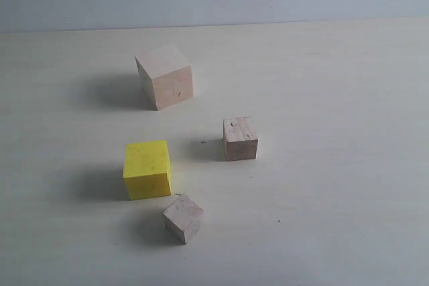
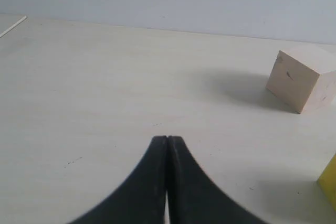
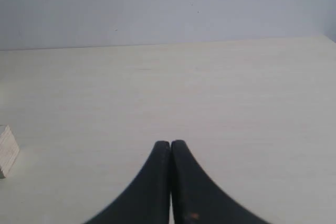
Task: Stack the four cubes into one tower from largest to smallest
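While nothing is stacked yet, both grippers hang empty above the pale matte table (image 1: 335,98).

The big pale bare-wood cube (image 1: 165,76) stands far and left of centre, a sensible base. The bright yellow painted cube (image 1: 147,169) lies nearer, with the small pale wood cube (image 1: 240,138) to its right. The smallest pale wood cube (image 1: 182,218) is nearest, turned corner-on. All sit apart, leaving jaw room around flat, sharp-edged, faintly grained faces. The left gripper (image 2: 167,139) and right gripper (image 3: 170,142) press their black curved jaws fully together, holding nothing.
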Action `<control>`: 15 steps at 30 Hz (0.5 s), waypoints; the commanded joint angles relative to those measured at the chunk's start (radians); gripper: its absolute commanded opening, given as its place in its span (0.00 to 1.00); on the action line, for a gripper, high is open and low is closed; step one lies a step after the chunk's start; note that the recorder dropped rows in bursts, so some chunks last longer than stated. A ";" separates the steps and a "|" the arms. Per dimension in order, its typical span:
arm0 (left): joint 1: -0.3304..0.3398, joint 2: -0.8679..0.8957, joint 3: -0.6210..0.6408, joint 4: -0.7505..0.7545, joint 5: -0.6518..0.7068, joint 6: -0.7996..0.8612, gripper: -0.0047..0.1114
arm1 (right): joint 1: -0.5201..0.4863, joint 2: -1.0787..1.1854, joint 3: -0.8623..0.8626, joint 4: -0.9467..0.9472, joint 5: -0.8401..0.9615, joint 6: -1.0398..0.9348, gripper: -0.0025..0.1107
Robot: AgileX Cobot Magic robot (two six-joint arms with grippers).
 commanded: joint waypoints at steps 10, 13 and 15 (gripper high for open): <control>-0.005 -0.006 0.003 -0.004 -0.006 -0.006 0.04 | -0.007 -0.007 0.004 -0.005 -0.006 0.000 0.02; -0.005 -0.006 0.003 -0.004 -0.006 -0.006 0.04 | -0.007 -0.007 0.004 -0.001 -0.097 0.000 0.02; -0.005 -0.006 0.003 -0.004 -0.006 -0.006 0.04 | -0.007 -0.007 0.004 -0.001 -0.208 0.000 0.02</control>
